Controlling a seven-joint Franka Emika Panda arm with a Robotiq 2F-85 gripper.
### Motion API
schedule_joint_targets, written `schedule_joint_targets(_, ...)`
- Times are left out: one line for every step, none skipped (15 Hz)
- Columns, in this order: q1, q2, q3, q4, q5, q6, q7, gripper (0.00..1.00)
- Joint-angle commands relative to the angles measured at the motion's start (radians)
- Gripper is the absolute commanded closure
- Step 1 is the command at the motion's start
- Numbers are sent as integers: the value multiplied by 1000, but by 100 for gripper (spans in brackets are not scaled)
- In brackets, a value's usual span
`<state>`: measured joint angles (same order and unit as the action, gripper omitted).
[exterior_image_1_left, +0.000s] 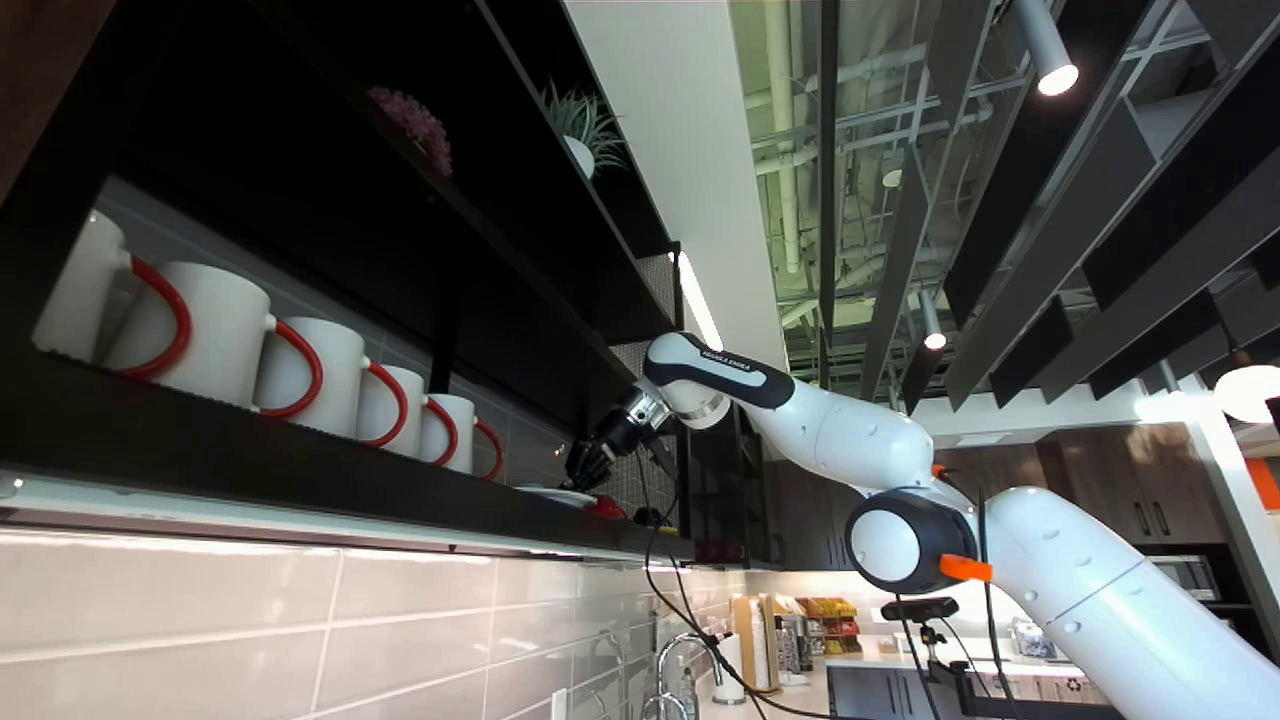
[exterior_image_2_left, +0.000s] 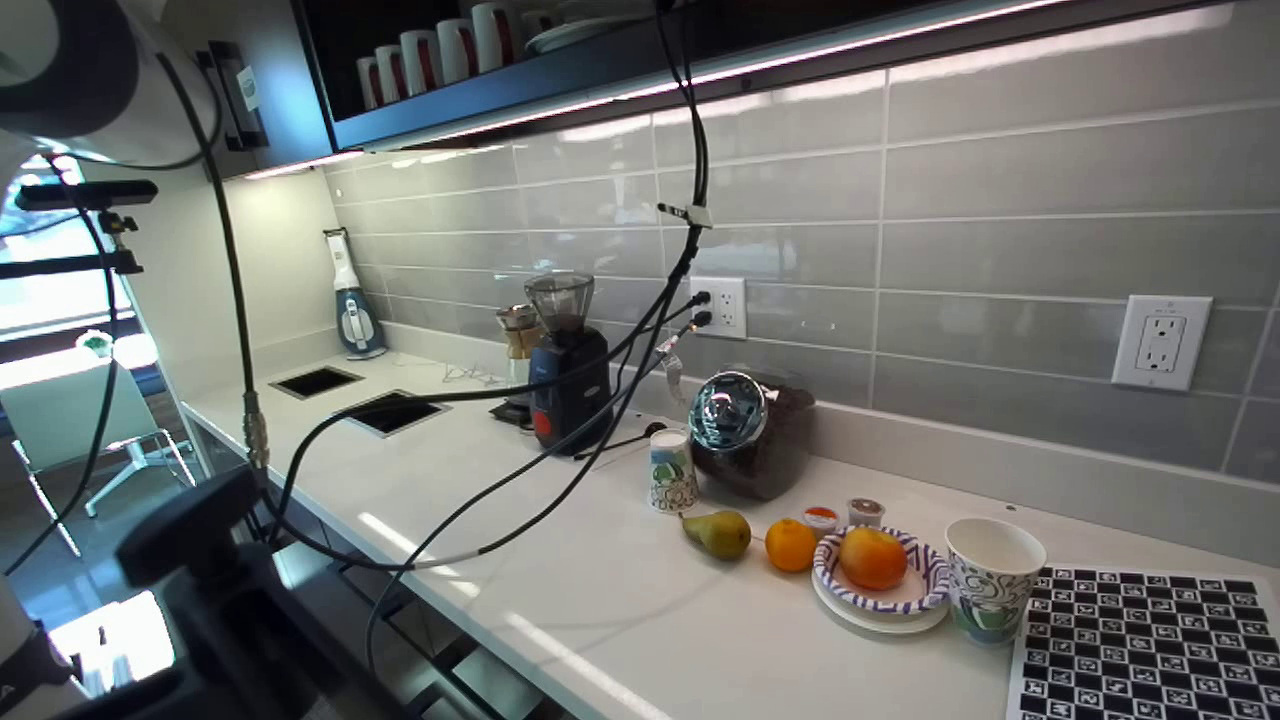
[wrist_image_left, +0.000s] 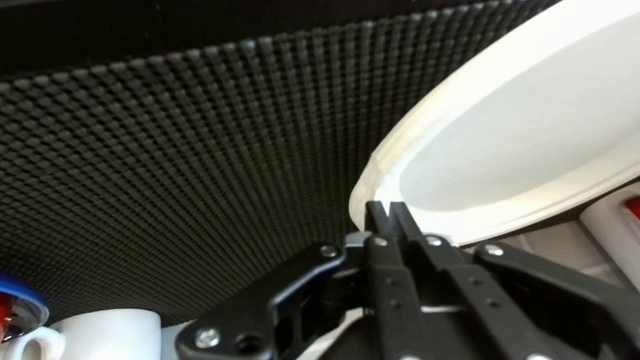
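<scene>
Together: one gripper, one plate.

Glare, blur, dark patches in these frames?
In an exterior view, the shelf unit is nearly black and a ceiling spotlight blown out; in an exterior view, the light strip glares off the wall tiles, the counter shows bright streaks, and a dark foreground part is blurred; in the wrist view, the white plate washes out at its rim, and the gripper looks slightly soft.
</scene>
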<state>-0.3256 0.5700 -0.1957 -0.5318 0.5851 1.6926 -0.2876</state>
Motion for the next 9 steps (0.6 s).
schedule_joint_targets(3,6,-3,23,-7,0,19,99)
schedule_joint_targets(3,6,-4,24,-8,1,19,77)
schedule_joint_targets(2,6,-4,24,-8,2,19,74)
schedule_joint_targets(2,5,-4,25,-8,2,20,72)
schedule_joint_targets(2,5,-5,25,-9,2,20,66)
schedule_joint_targets(3,6,-6,25,-11,1,19,60)
schedule_joint_targets(3,6,-6,24,-12,0,18,51)
schedule_joint_targets(4,7,-6,24,-13,-1,18,45)
schedule_joint_targets(5,7,-6,24,-13,-1,17,39)
